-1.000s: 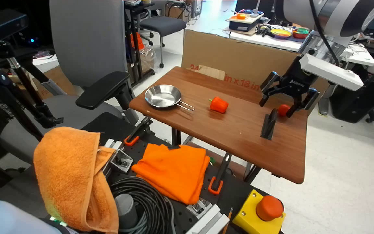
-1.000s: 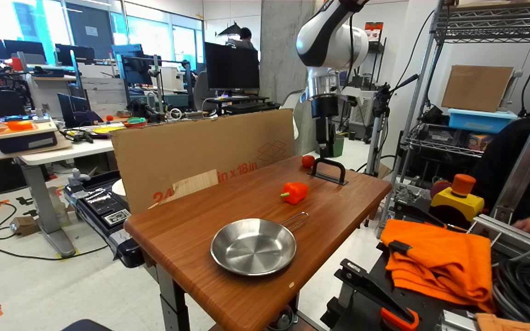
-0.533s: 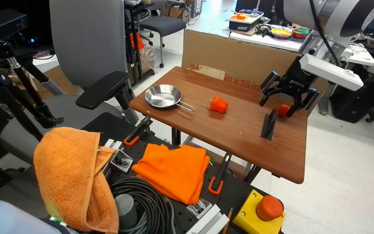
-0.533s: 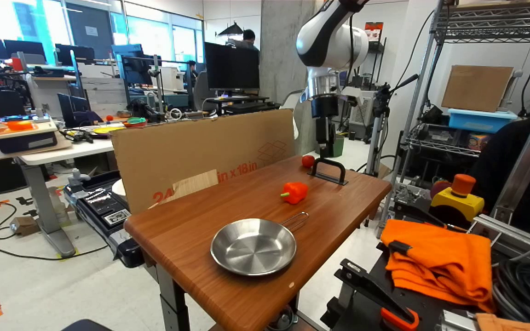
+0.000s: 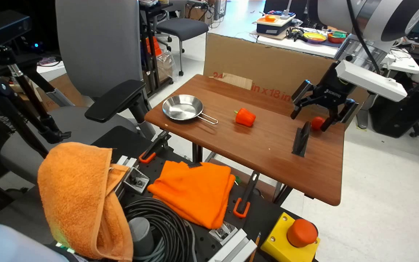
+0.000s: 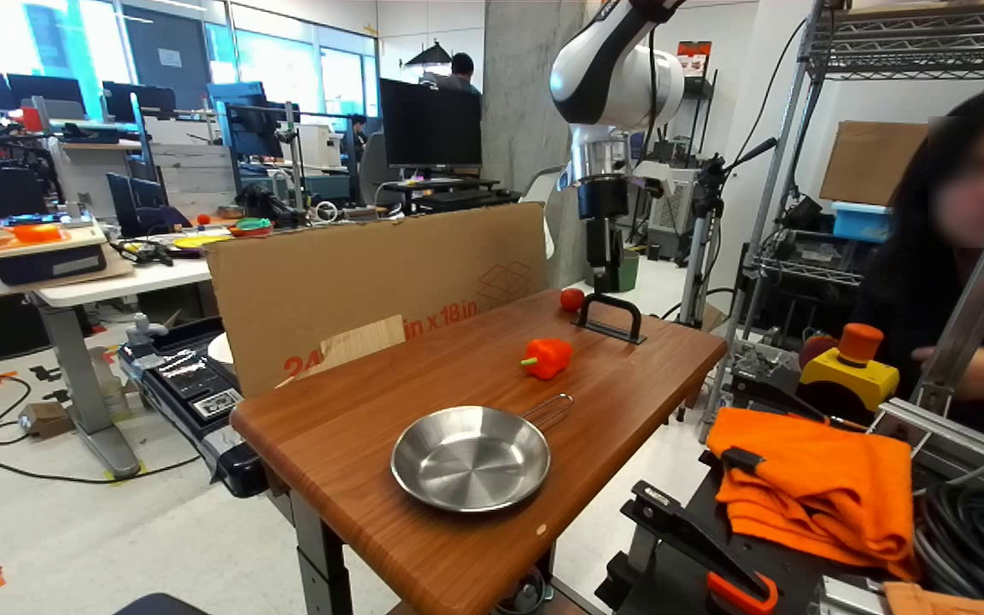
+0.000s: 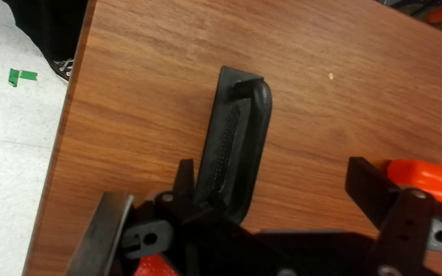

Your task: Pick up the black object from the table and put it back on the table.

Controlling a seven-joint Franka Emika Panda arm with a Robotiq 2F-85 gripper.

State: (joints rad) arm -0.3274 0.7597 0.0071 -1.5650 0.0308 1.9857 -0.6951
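The black object [image 5: 300, 142] is a matte handle with a raised bar on a flat base. It stands on the brown wood-grain table [image 5: 267, 145], near one end, and also shows in an exterior view [image 6: 613, 330]. My gripper [image 5: 309, 122] is open and empty, above the table and close over the black object; it also shows in an exterior view [image 6: 603, 280]. In the wrist view, the black object [image 7: 257, 134] lies nearer the left finger of the spread jaws [image 7: 271, 161]. Its lower end is partly hidden by that finger. I cannot tell whether they touch.
A red ball-like item [image 5: 318, 123] sits beside the black object, below the gripper. An orange-red pepper [image 6: 547, 357] and a steel pan [image 6: 471, 461] with a wire handle stand further along the table. A cardboard panel [image 6: 372, 273] rises along one long edge.
The arm, gripper and table things have not visibly moved. A person has leaned into view at the right edge of an exterior view.
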